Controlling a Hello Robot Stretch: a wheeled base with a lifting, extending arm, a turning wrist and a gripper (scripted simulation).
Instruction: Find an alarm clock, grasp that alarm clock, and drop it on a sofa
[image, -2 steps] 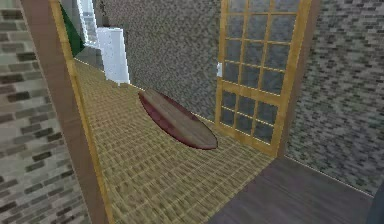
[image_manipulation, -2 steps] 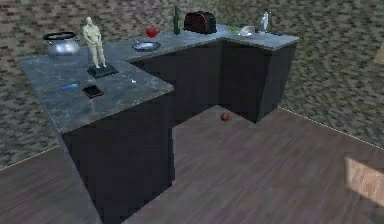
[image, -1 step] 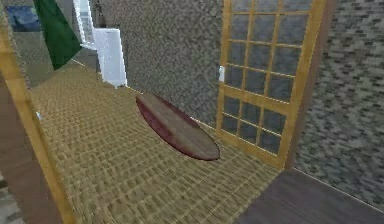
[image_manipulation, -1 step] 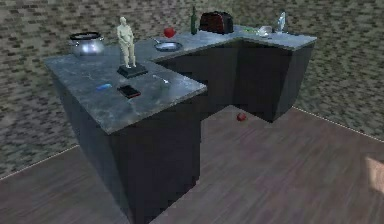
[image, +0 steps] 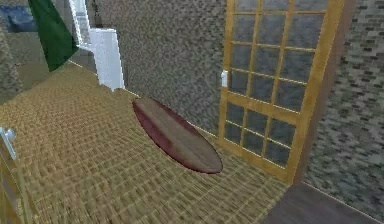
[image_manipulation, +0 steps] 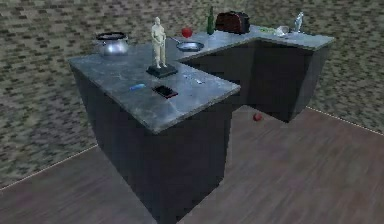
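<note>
**Counter at the side, clock not made out**

In the arm side view we see a U-shaped counter (image_manipulation: 110, 72) on a dark floor. On its near wing stand a pale statuette (image_manipulation: 158, 45) and a silvery pot (image_manipulation: 111, 42), and a small dark flat thing (image_manipulation: 165, 92) lies near the front edge. Farther back sit a frying pan, a red fruit (image_manipulation: 186, 32), a green bottle (image_manipulation: 210, 22) and a toaster (image_manipulation: 232, 21). We cannot tell which of these — if any — is the alarm clock. Ahead, a dark red oval (image: 178, 135) lies on woven floor before a glazed wooden door (image: 272, 80). We cannot tell the gripper's state.
</note>
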